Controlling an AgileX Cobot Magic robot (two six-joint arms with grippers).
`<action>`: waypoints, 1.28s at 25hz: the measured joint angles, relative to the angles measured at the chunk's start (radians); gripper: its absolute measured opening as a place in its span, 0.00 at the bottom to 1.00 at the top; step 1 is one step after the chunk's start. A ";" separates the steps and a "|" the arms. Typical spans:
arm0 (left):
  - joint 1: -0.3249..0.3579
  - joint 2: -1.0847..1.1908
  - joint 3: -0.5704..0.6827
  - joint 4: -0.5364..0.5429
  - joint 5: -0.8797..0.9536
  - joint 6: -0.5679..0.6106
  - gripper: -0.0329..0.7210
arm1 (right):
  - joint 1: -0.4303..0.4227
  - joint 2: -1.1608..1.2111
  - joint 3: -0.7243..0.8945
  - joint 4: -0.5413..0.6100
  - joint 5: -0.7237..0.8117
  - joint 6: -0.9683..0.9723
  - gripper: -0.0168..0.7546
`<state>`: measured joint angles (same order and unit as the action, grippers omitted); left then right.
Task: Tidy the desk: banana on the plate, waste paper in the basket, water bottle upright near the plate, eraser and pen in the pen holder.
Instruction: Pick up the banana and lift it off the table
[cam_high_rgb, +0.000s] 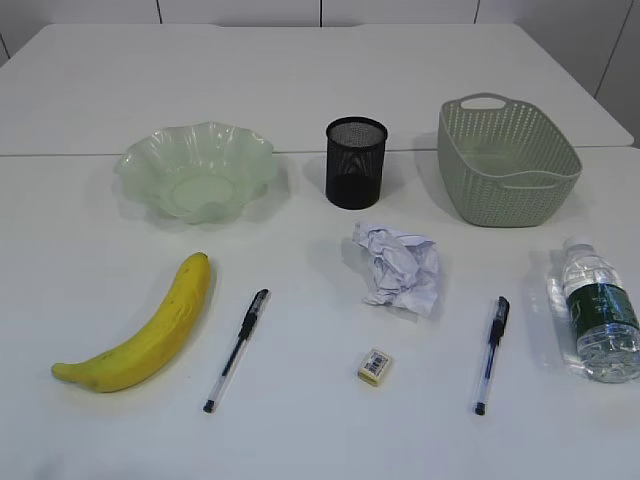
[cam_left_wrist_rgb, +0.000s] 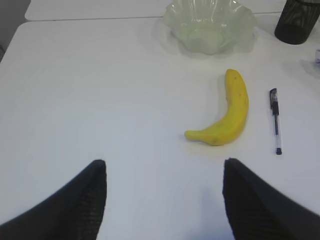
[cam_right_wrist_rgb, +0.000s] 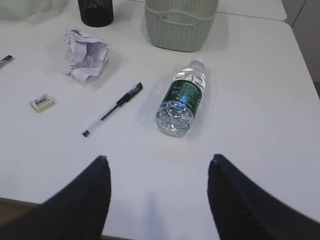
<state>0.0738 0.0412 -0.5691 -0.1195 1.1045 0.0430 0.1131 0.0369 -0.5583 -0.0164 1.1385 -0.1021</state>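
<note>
Nothing tidied yet. Left gripper and right gripper both apart, empty. Grab banana mid-body, probably easiest, then plate.

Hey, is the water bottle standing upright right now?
No, the water bottle lies on its side on the desk, its cap toward the basket.

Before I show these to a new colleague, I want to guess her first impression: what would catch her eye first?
Most likely the yellow banana, lying front left on the white desk, below the ruffled green plate. Next the crumpled waste paper in the middle, in front of the black pen holder. Then the water bottle, lying on its side far right.
</note>
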 joint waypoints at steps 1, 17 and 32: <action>0.000 0.021 -0.010 -0.001 -0.005 0.000 0.73 | 0.000 0.021 -0.008 0.000 0.000 0.000 0.62; 0.000 0.391 -0.183 -0.042 -0.076 0.000 0.73 | 0.000 0.398 -0.188 0.010 -0.070 -0.004 0.62; 0.000 0.788 -0.356 -0.048 -0.016 0.013 0.73 | 0.000 0.646 -0.331 0.051 -0.079 -0.004 0.62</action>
<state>0.0738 0.8288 -0.9249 -0.1676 1.0889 0.0560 0.1131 0.6830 -0.8891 0.0347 1.0595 -0.1057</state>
